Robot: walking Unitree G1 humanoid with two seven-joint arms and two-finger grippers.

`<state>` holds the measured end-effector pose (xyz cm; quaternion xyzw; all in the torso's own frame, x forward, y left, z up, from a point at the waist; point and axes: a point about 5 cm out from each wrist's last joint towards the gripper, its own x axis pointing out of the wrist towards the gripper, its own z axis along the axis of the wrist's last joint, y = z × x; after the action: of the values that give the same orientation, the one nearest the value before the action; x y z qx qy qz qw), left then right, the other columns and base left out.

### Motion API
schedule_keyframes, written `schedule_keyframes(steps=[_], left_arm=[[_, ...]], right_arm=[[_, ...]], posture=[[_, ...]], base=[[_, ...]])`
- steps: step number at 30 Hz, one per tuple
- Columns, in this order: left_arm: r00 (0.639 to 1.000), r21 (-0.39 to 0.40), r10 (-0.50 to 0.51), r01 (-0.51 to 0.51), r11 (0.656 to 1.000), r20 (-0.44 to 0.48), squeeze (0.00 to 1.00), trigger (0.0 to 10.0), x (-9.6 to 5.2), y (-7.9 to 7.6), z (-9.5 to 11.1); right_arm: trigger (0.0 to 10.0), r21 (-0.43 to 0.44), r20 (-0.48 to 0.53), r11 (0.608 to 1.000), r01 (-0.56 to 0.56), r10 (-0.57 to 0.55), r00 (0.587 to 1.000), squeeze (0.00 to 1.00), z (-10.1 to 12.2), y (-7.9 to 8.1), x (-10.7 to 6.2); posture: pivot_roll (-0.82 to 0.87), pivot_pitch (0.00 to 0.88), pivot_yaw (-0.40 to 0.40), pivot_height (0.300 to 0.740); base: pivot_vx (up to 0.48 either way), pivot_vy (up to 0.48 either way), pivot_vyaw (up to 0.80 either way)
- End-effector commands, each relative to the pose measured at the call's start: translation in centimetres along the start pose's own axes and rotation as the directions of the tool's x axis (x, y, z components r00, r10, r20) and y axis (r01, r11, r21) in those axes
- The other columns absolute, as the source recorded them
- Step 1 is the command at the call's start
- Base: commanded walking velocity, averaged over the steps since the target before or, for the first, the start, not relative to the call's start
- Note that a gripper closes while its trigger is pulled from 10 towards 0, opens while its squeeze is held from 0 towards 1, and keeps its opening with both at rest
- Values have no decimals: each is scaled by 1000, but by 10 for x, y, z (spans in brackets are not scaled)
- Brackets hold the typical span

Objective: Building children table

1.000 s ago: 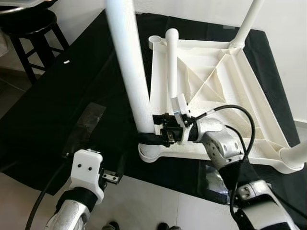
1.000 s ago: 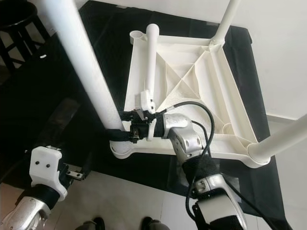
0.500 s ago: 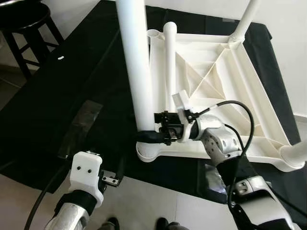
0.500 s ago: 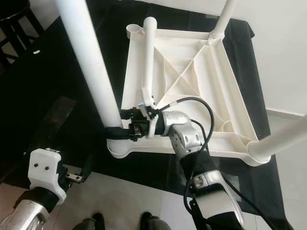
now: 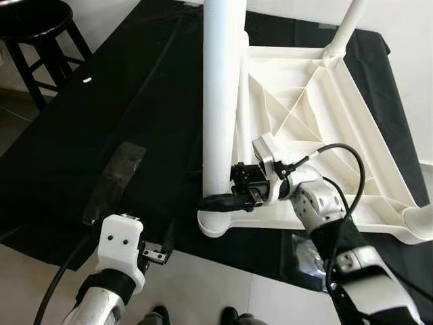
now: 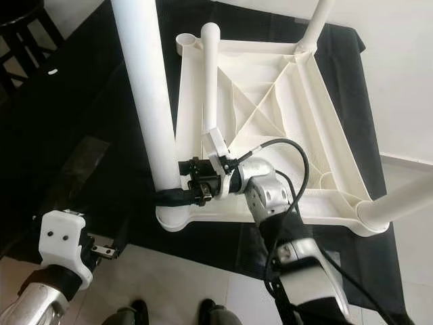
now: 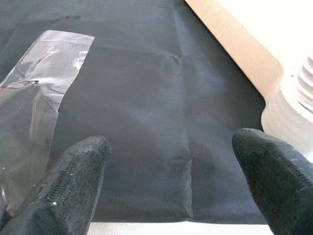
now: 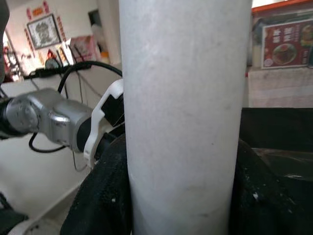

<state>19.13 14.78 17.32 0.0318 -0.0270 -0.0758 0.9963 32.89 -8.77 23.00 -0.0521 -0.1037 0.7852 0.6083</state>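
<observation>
I see a black cloth [image 5: 101, 115] spread over a work surface above the pale tiled floor [image 5: 223, 294], matte and finely woven, creased in the left wrist view. On it lies the white plastic tabletop [image 6: 270, 128], upside down, its underside ribbed with diagonal struts and a round socket at each corner. A thick, smooth white leg [image 5: 222, 95] stands upright in the near corner socket [image 5: 216, 222], right in front of my right gripper [image 5: 223, 201]. Its black fingers are clamped around the base of that leg, one on each side; the right wrist view shows the matte tube filling the gap between the rubbery pads [image 8: 100, 196]. A thinner white leg [image 6: 208, 81] lies along the tabletop's edge just beyond the gripper. Two more legs rise from the far corner [image 6: 314, 27] and the right corner [image 6: 399, 203].

My left gripper [image 7: 171, 191] hangs low over the cloth's near edge, well to the left of the table, fingers spread apart with nothing between them. A strip of clear, shiny tape [image 7: 34, 83] lies on the cloth just ahead of it. A dark wooden stool [image 5: 40, 34] stands off beyond the cloth, against a white wall [image 6: 399, 68].
</observation>
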Motion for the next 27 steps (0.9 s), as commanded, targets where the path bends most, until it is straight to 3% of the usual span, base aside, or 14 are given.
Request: schedule_keyframes(steps=[1, 6, 16, 21, 27], left_arm=[[1000, -4, -2, 2, 1000, -13, 0, 10000, -5, 0, 0], [1000, 0, -2, 2, 1000, -19, 0, 10000, -7, -1, 1], [1000, 1, 3, -3, 1000, -20, 0, 10000, -6, 0, 1], [1000, 0, 1, -1, 1000, -21, 0, 10000, -5, 0, 1], [1000, -4, 3, -3, 1000, -20, 0, 10000, -4, 0, 1]], right_arm=[[10000, 125, -162, 992, -17, 37, 986, 0, -38, 14, -5], [10000, 96, -227, 994, -46, 67, 972, 0, -38, 14, -7], [10000, 100, -241, 993, -58, 81, 967, 0, -44, 22, -13], [10000, 155, -125, 987, 42, -22, 992, 0, -45, 19, -20], [10000, 206, 21, 967, 150, -157, 987, 0, -37, 20, -20]], posture=[[89, 340, -76, 740], [98, 341, -78, 740], [95, 351, -81, 740], [86, 347, -80, 740], [77, 346, -78, 740]], base=[[0, 0, 0], [0, 0, 0], [0, 0, 0], [0, 0, 0], [0, 0, 0]])
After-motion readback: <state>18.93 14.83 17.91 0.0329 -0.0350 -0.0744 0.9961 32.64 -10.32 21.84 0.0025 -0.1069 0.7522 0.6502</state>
